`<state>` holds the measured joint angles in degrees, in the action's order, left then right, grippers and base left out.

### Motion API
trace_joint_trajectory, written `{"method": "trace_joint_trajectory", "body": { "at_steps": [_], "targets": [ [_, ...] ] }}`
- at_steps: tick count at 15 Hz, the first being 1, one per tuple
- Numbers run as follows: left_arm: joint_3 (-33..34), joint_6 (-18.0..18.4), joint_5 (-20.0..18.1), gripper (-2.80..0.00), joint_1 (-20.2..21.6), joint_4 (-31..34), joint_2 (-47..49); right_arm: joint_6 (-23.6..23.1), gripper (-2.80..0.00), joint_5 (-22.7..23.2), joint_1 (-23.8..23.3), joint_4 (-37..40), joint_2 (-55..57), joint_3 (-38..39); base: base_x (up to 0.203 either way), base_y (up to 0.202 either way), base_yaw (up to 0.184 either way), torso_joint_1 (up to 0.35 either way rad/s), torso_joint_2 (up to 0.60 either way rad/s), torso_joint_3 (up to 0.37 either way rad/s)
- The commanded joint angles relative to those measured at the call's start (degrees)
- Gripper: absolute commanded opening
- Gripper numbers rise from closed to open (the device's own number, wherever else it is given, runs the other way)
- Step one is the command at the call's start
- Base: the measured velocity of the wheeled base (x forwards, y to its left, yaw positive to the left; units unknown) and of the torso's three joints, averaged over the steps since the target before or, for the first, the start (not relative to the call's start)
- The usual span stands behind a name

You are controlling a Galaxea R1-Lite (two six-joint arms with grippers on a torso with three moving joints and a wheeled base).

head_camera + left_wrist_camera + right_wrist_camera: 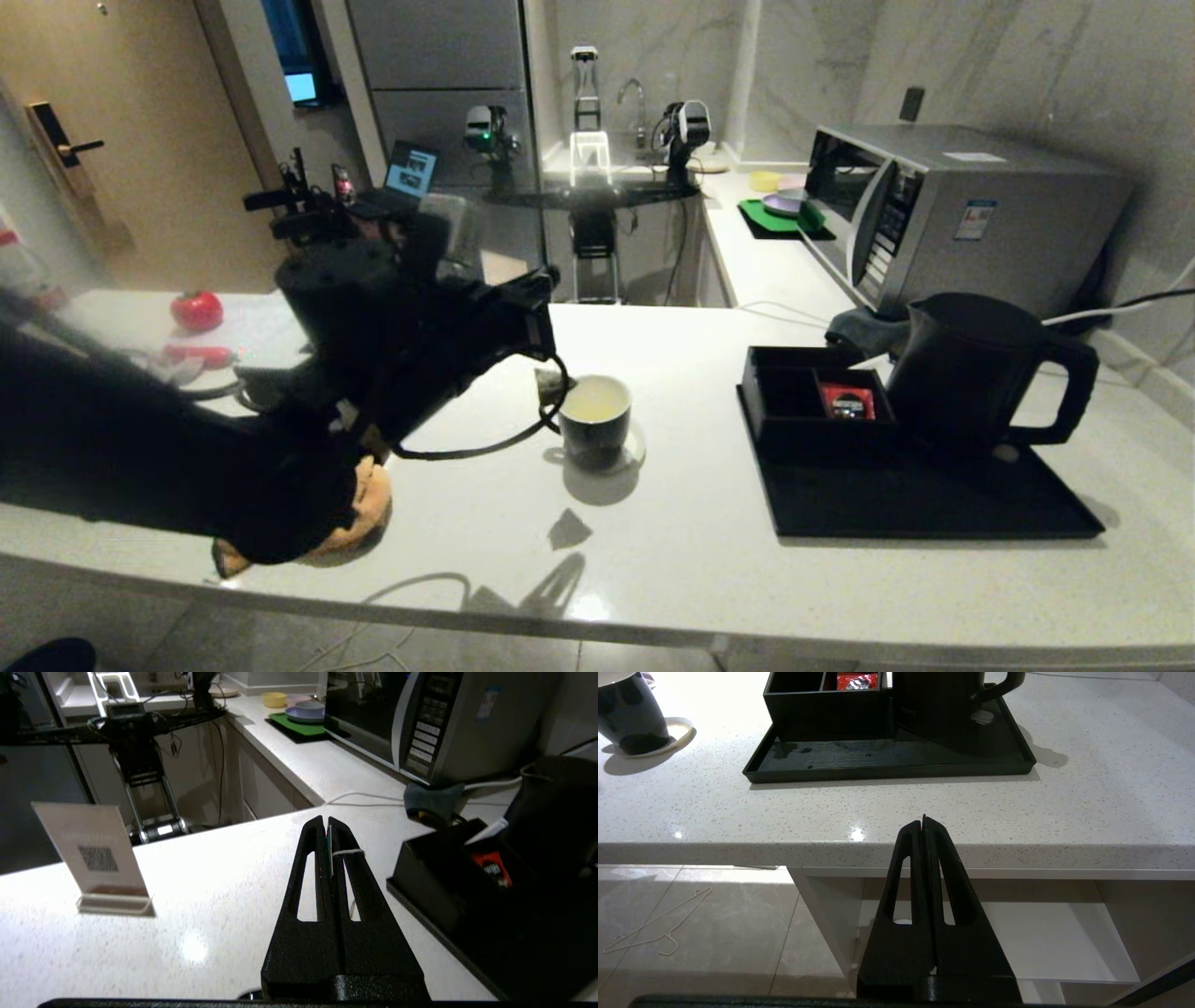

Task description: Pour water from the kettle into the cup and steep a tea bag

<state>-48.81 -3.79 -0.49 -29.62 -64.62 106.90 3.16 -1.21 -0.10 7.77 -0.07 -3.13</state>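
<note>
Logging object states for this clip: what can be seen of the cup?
The small glossy black mug with a pale cream inside stands upright on a pale round coaster on the white speckled counter, left of the black tray. It holds pale yellowish liquid. A small tan tea bag hangs at its left rim under the left gripper.

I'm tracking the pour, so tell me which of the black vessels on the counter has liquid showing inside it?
The small black mug with cream inside, standing on a saucer left of the tray, shows pale yellowish liquid. The tall black kettle sits on the tray, its inside hidden.
</note>
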Motion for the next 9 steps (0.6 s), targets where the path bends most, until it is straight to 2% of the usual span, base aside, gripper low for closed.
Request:
{"method": "trace_joint_trajectory", "body": {
  "at_steps": [1,9],
  "targets": [
    [-3.36,0.01,0.00,-2.80,-0.15,0.58,2.63,0.01,-2.80,-0.02,0.01,0.06,0.07,0.05,0.000,0.000,0.000,0.000,0.00,0.000],
    [-11.25,0.01,-0.04,-2.80,-1.90,0.95,12.90,0.01,-2.80,-0.02,0.01,0.06,0.07,0.00,0.000,0.000,0.000,0.000,0.00,0.000]
  ]
}}
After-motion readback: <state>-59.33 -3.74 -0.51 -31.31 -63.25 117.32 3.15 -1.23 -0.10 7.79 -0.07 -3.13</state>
